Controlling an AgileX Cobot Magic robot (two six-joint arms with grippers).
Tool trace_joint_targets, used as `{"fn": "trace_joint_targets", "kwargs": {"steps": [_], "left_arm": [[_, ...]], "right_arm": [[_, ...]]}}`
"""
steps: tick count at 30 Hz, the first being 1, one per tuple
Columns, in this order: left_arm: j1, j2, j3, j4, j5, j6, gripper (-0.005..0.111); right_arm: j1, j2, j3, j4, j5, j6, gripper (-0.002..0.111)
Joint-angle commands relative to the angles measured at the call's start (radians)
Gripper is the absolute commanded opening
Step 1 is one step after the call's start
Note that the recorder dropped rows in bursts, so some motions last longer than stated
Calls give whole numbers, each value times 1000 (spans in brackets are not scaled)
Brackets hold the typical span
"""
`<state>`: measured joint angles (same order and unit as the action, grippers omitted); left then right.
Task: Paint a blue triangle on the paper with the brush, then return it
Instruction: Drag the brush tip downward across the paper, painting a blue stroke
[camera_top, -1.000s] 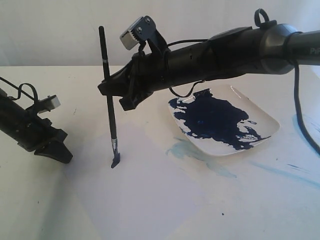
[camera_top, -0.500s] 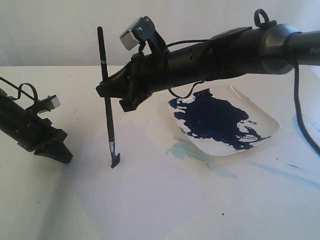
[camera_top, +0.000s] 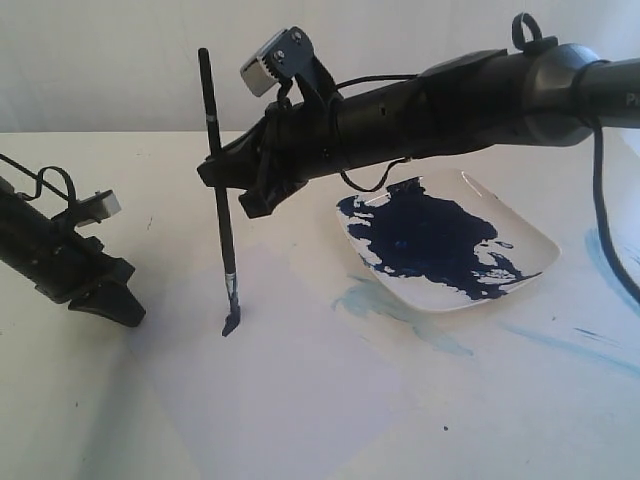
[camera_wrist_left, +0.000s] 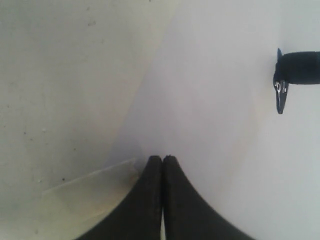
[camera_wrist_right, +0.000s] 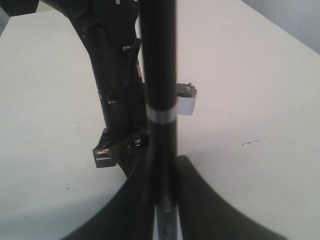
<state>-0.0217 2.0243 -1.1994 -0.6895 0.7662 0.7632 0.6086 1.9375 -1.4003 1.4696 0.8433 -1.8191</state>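
**Straightens the brush (camera_top: 222, 210) a touch, tip kept on the paper (camera_top: 300, 400)**

Brings the handle's top slightly back toward the side of the plate (camera_top: 540, 245) compared with half a second ago, and lifts the forearm a hair. Leaves the tip at nearly the same spot. Clamps the black handle with the right gripper (camera_top: 213, 172), jaws narrowed onto it just below the upper silver band and well above the ferrule. Holds it close to upright, leaning only slightly. Presses the dark bristles, bent sideways, onto the left part of the pale sheet, apparently touching. Stays well apart from the white plate and its dark-blue paint blotch (camera_top: 430, 240), off to the right, with pale blue smears (camera_top: 375, 300) just before the plate's near edge. Parks the left gripper (camera_top: 105, 300) low over the table (camera_top: 60, 420) at the left, jaws pressed together on nothing, near the sheet's left edge.
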Motion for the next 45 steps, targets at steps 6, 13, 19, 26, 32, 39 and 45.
{"fn": "trace_joint_targets", "kwargs": {"steps": [6, 13, 19, 26, 32, 39, 45], "left_arm": [[-1, 23, 12, 48, 10, -4, 0], [-1, 23, 12, 48, 10, -4, 0], [-1, 23, 12, 48, 10, -4, 0], [-1, 23, 12, 48, 11, -4, 0], [-1, 23, 12, 48, 11, -4, 0], [-1, 23, 12, 48, 11, -4, 0], [-1, 23, 12, 48, 11, -4, 0]], "right_arm": [[1, 9, -4, 10, 54, 4, 0], [1, 9, -4, -9, 68, 28, 0], [1, 9, -4, -14, 75, 37, 0], [1, 9, -4, -36, 107, 54, 0], [1, 9, -4, -42, 116, 71, 0], [1, 9, -4, -49, 146, 81, 0], [1, 9, -4, -57, 171, 100, 0]]}}
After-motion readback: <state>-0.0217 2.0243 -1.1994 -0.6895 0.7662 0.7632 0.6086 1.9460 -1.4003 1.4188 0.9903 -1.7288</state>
